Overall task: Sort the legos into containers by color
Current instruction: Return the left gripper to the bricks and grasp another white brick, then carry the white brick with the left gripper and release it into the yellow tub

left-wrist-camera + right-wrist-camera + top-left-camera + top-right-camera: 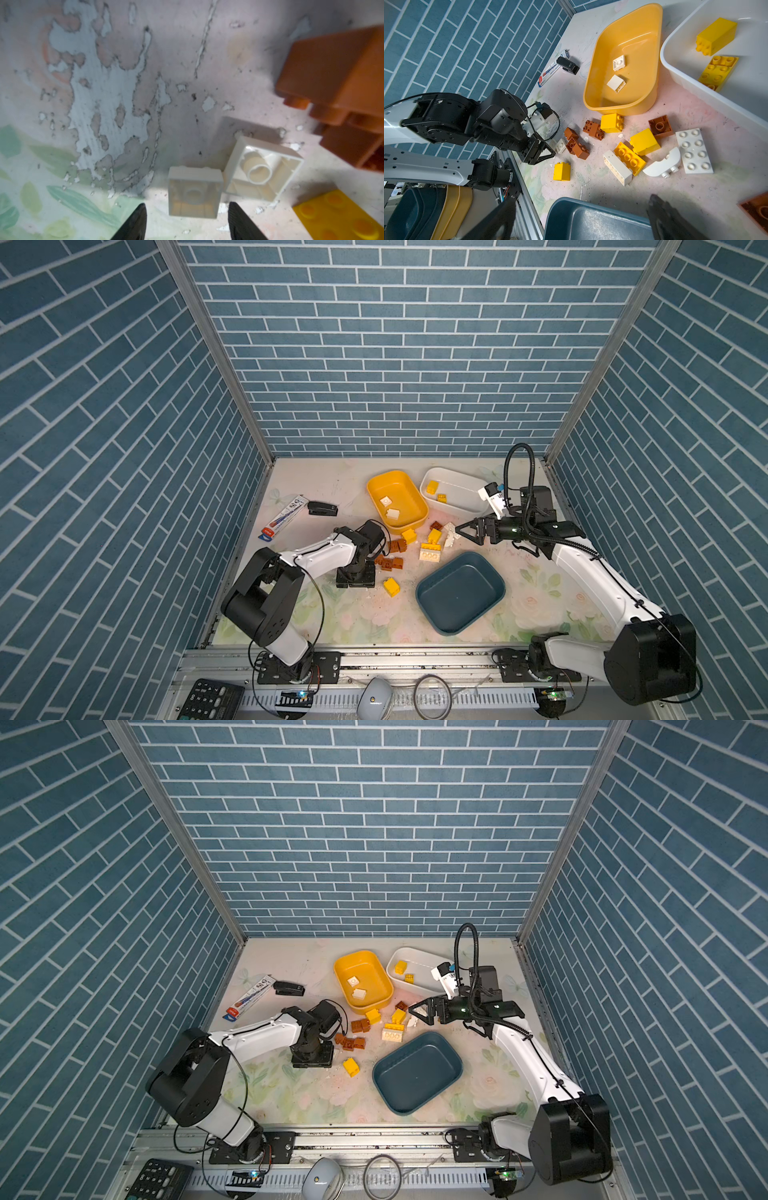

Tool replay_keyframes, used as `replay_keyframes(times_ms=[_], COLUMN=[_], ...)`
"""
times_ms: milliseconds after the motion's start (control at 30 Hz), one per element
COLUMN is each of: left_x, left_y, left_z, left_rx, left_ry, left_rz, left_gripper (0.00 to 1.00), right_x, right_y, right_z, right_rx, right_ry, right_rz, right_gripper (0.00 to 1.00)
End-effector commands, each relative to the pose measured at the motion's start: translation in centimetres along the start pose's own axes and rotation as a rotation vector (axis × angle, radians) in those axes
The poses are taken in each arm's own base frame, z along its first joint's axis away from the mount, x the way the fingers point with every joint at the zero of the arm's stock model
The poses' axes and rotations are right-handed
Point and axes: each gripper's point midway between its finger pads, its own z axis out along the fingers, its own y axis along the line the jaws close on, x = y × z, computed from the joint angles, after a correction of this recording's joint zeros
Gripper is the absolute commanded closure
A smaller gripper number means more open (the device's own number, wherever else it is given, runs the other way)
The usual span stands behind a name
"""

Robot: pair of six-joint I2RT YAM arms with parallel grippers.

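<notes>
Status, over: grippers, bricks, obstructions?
Left gripper open, straddling small white brick. Right gripper open, empty. Second white brick and brown bricks crowd close beside.

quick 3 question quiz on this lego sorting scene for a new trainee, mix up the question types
1. Multiple choice: how many bricks lie in the teal tub? A three, B one, C none.
2. True or false: the white tub holds two yellow bricks.
3. Short answer: in the left wrist view, what colour is the brick lying between the fingertips of the left gripper?

Key: 1 C. 2 true. 3 white.
</notes>
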Motion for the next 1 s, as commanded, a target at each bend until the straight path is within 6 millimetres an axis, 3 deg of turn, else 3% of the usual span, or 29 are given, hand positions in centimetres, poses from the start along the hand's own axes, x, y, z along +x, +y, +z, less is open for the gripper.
replay_keyframes(times_ms=[0, 300, 433, 567, 767, 967], left_x=[-1.2, -2.2, -2.2, -1.9, -3.6, -8.1], left_y=[0.2, 0.3, 0.1, 0.5, 0.1, -1.3], left_z=[0.0, 0.7, 0.2, -0.9, -5.1, -9.5], left_rx=[-0.029, -0.017, 0.0, -0.002, 0.008, -0.012], left_ry=[-0.041, -0.049, -0.048, -0.053, -0.101, -0.182], left_rz=[0.031, 0.023, 0.024, 0.03, 0.088, 0.205], left_gripper=[0.41, 0.54, 0.67, 0.69, 0.69, 0.69], right_x=[0.7, 1.0, 1.1, 1.1, -0.1, -1.6], right_y=[0.4, 0.4, 0.4, 0.2, 0.1, 0.1], right_z=[-0.4, -0.5, -0.4, -0.4, -0.1, 0.1], right_rx=[0.0, 0.004, 0.001, 0.011, -0.008, -0.012], right_ry=[0.003, 0.004, 0.008, 0.004, -0.032, -0.051], right_rz=[-0.01, -0.005, 0.002, 0.0, 0.005, -0.011], right_gripper=[0.01, 0.01, 0.01, 0.01, 0.01, 0.01])
